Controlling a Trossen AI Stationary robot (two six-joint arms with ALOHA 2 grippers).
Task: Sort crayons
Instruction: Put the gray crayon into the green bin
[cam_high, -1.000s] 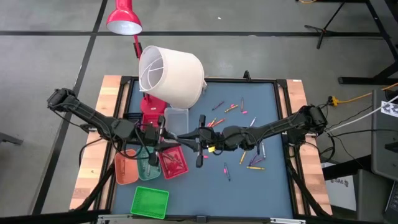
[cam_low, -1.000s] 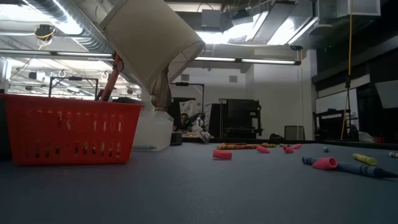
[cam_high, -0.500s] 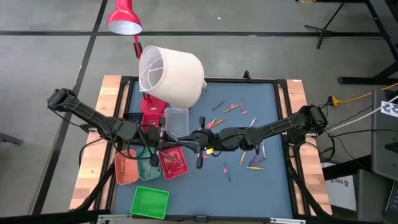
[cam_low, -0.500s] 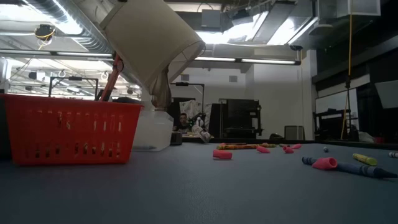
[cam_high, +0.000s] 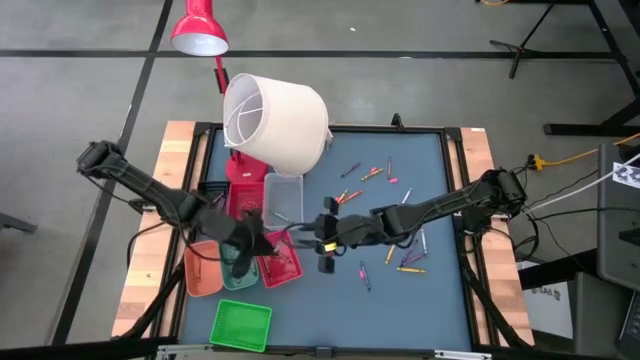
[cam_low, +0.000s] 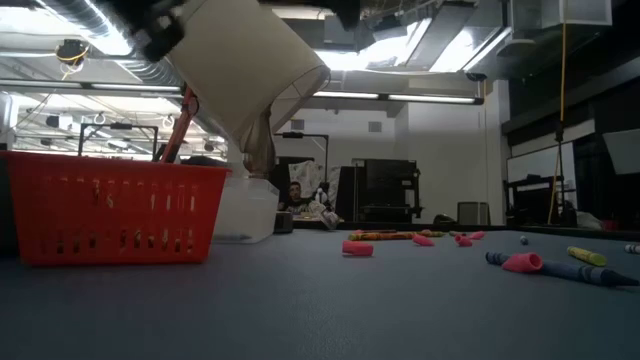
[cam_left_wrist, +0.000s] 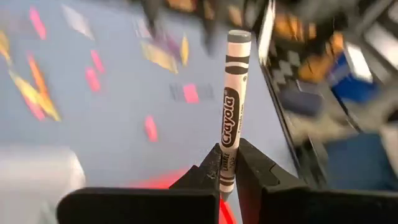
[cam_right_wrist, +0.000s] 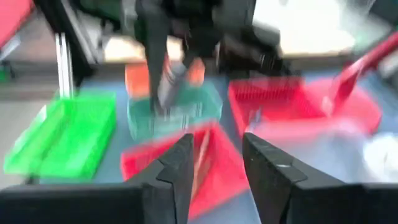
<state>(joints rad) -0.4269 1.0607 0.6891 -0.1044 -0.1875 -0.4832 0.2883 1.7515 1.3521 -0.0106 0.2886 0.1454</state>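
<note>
A grey crayon (cam_left_wrist: 230, 118) was held upright between the shut fingers of the left gripper (cam_left_wrist: 227, 163), above the red tray. The right gripper (cam_right_wrist: 214, 163) was held open and empty, just beside the red tray (cam_high: 279, 262).

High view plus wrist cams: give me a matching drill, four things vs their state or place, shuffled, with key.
Things:
1. left gripper
2. right gripper
3. green tray
4. lampshade

States:
A. tipped on its side at the table's far edge
B. fingers apart, nothing between them
C. nearest the table's front edge
D. shut on a grey crayon

Pairs: 1-D, 2-B, 3-C, 4-A
</note>
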